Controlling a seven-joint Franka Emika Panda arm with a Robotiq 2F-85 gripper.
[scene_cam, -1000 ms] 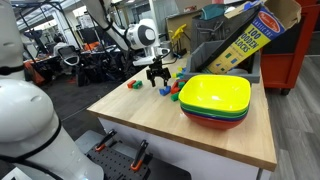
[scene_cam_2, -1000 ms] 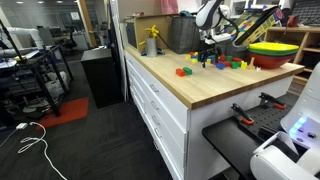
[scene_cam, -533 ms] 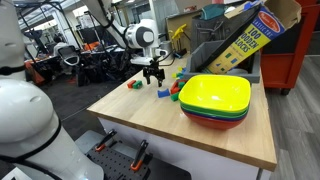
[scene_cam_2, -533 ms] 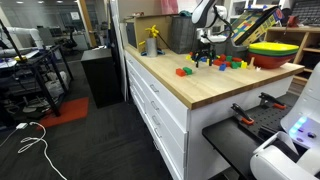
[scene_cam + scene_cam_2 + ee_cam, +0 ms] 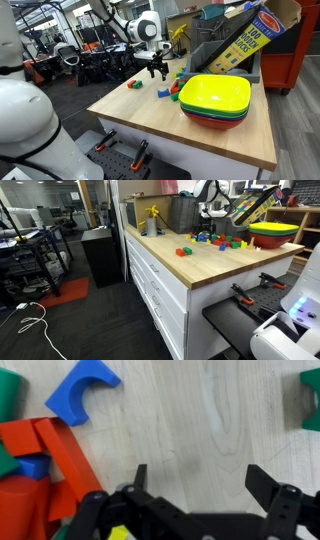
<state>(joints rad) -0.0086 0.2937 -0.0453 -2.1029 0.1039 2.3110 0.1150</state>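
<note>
Plainly, tool (image 5: 197,472) gaping wide, empty, red block (image 5: 62,455) just beside one finger (image 5: 140,476)

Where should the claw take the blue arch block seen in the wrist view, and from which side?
Probably from straight above, closing on the two flat outer sides of the blue arch block, clear of its curved notch. It lies flat on the table with bare wood beside it, and the claw is open.

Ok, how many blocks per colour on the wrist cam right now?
Blue blocks: 2
Green blocks: at least 3, all at the edges
Red blocks: at least 2, overlapping
Total: at least 7
</note>
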